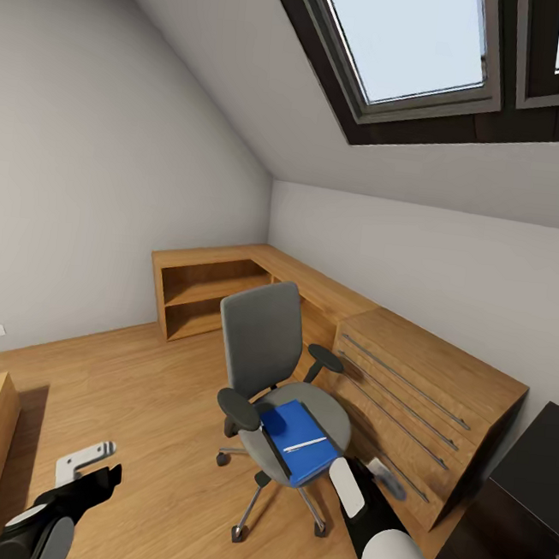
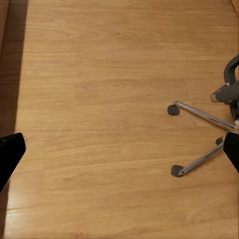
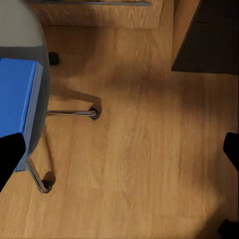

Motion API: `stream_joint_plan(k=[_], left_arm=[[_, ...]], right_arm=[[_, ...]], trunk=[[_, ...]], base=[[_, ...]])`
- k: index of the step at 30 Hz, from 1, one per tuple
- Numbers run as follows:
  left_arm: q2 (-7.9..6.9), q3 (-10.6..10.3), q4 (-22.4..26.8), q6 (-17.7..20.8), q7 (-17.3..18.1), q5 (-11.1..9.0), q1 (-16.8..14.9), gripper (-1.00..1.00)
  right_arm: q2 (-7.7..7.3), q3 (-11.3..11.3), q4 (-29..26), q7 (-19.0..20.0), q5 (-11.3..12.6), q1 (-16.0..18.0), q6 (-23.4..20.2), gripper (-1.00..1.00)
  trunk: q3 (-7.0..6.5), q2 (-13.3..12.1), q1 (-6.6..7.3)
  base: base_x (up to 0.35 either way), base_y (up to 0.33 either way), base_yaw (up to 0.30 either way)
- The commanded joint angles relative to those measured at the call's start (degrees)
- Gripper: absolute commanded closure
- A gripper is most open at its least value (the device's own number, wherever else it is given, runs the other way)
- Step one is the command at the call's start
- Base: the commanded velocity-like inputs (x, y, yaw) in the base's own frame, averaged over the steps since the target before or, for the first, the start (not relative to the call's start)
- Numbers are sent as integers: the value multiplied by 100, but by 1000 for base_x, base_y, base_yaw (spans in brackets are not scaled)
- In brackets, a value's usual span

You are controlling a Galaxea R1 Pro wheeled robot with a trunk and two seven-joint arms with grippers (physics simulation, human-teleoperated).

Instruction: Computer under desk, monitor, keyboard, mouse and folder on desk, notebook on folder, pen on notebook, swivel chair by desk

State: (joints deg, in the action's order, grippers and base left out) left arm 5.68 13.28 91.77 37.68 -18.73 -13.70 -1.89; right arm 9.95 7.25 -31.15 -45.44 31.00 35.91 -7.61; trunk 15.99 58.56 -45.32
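While both arms hang above the floor, left fingers [image 2: 11,152] wide apart, right fingers [image 3: 10,152] wide apart, empty, near folder [image 1: 299,441]

Light wood plank floor [image 1: 146,403] is carrying the swivel chair [image 1: 279,383] on castors, whose grey seat is holding the blue folder [image 1: 299,441], a white pen [image 1: 304,444] lying on top.

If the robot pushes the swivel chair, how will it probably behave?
The swivel chair probably rolls easily: its chrome base rests on castors over smooth wood floor. It may also rotate. The blue folder lying loose on the seat might slide.
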Motion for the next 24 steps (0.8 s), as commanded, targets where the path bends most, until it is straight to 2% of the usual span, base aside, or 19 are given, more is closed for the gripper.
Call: stream_joint_plan(k=[1,3,10,24], left_arm=[[3,17,8,19,-41,-62,-5,-100],[3,80,8,20,-38,-62,-5,-100],[3,223,16,20,-35,-62,-6,-100],[3,276,17,12,-34,-62,-6,-100]], right_arm=[[5,19,-14,-121,-3,3,12,-100],[5,11,-16,-409,13,3,267,-100],[5,13,-22,-536,20,4,395,-100],[5,13,-23,-528,20,4,409,-100]], trunk=[[8,6,-1],[8,6,-1],[8,6,-1],[8,6,-1]], base=[[0,0,0],[0,0,0],[0,0,56],[0,0,253]])
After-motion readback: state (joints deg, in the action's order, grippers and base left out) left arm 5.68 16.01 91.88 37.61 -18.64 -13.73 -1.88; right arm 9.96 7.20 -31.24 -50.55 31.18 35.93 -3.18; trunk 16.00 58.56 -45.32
